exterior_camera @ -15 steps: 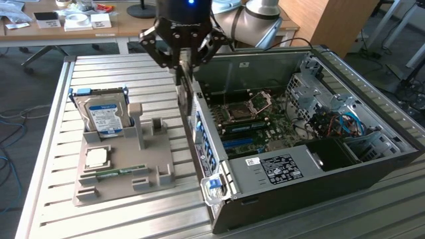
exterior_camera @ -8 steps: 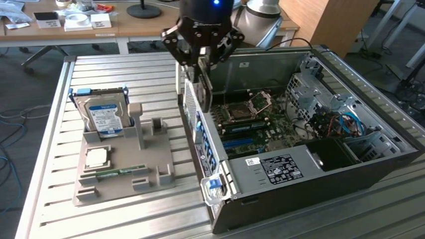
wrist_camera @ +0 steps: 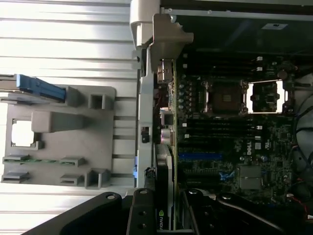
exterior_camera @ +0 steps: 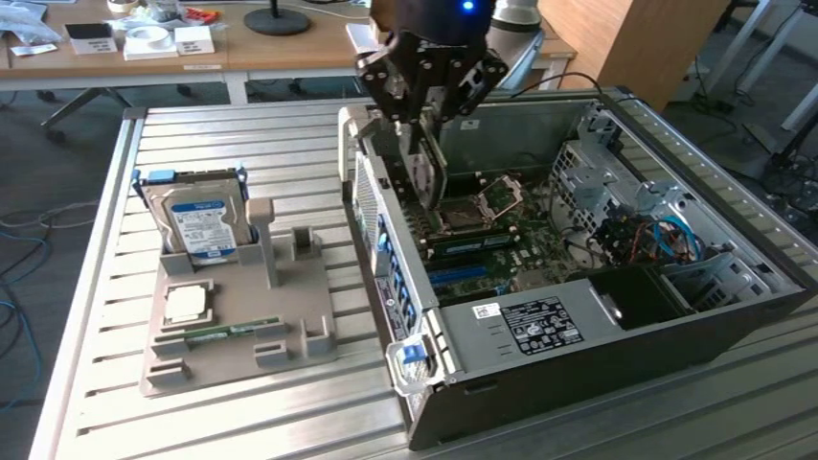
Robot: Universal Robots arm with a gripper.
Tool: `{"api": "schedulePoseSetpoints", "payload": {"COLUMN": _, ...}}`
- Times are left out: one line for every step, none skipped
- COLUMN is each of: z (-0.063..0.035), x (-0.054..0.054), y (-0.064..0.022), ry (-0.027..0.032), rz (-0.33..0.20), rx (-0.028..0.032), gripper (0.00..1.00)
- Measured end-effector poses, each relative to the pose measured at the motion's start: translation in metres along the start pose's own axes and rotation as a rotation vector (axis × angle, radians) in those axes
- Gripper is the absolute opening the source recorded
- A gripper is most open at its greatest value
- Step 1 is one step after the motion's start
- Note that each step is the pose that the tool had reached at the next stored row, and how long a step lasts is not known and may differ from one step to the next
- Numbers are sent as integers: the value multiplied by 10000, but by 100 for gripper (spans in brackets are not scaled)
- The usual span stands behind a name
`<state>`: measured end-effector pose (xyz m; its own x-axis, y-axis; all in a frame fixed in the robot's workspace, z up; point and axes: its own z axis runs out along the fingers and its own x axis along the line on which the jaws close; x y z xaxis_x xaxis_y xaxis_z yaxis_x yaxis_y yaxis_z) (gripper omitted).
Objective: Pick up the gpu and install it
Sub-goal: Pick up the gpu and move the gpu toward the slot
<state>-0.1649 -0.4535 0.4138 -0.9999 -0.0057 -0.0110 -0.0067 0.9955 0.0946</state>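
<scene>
Grips the gpu [exterior_camera: 424, 168], a small flat expansion card of green circuit board, black boxy cooler and long silver metal end bracket, in the black two-fingered tool [exterior_camera: 426, 115], clenched on the card's upper part. Holds it upright on edge, hanging straight down from the fingers. Has it inside the open black metal computer case [exterior_camera: 601, 374], just beside the case's rear wall on the exterior view's left, high over the green motherboard [exterior_camera: 511, 235] and near the square silver-framed processor socket [exterior_camera: 499, 196]. Not touching a slot, but well above them.

From the wrist, looks down along the gpu [wrist_camera: 165, 171]: edge-on, gripped between the dark fingers [wrist_camera: 142, 213] of the tool [wrist_camera: 165, 203], with a small logo on its top edge. Just beside it, the pale rear wall. On the other side, the motherboard [wrist_camera: 230, 147] with long dark and blue slots and the processor socket [wrist_camera: 222, 95].

Outside the case, on the slatted metal desk [exterior_camera: 256, 134], well apart from the tool: a grey plastic holder [exterior_camera: 287, 316]. In it, a silver hard drive [exterior_camera: 198, 225] with a blue label standing upright, a pale square chip [exterior_camera: 188, 305] lying flat, and a thin narrow green memory stick [exterior_camera: 230, 332] lying flat near the chip. Also under the wrist camera, beyond the rear wall: the holder [wrist_camera: 98, 142] and the memory stick [wrist_camera: 39, 160].
</scene>
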Motion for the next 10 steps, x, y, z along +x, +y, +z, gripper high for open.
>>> {"api": "schedulePoseSetpoints", "payload": {"z": 1, "x": -47, "y": 0, "ry": 0, "rz": -1, "rx": -20, "gripper": 27}}
{"api": "schedulePoseSetpoints", "payload": {"z": 1, "x": -92, "y": -1, "ry": 0, "rz": 0, "rx": -38, "gripper": 27}}
{"api": "schedulePoseSetpoints", "payload": {"z": 2, "x": -136, "y": -1, "ry": 0, "rz": 1, "rx": -55, "gripper": 27}}
{"api": "schedulePoseSetpoints", "payload": {"z": 2, "x": -182, "y": -1, "ry": -1, "rz": 0, "rx": -72, "gripper": 27}}
{"api": "schedulePoseSetpoints", "payload": {"z": 3, "x": -227, "y": -2, "ry": 0, "rz": -1, "rx": -87, "gripper": 27}}
{"api": "schedulePoseSetpoints", "payload": {"z": 3, "x": -274, "y": -2, "ry": 0, "rz": 1, "rx": -96, "gripper": 27}}
{"api": "schedulePoseSetpoints", "payload": {"z": 4, "x": -319, "y": -2, "ry": 0, "rz": 2, "rx": -103, "gripper": 27}}
{"api": "schedulePoseSetpoints", "payload": {"z": 4, "x": -364, "y": -3, "ry": 0, "rz": 0, "rx": -109, "gripper": 27}}
{"api": "schedulePoseSetpoints", "payload": {"z": 5, "x": -410, "y": -3, "ry": 0, "rz": -1, "rx": -114, "gripper": 27}}
{"api": "schedulePoseSetpoints", "payload": {"z": 6, "x": -454, "y": -3, "ry": 0, "rz": 1, "rx": -118, "gripper": 27}}
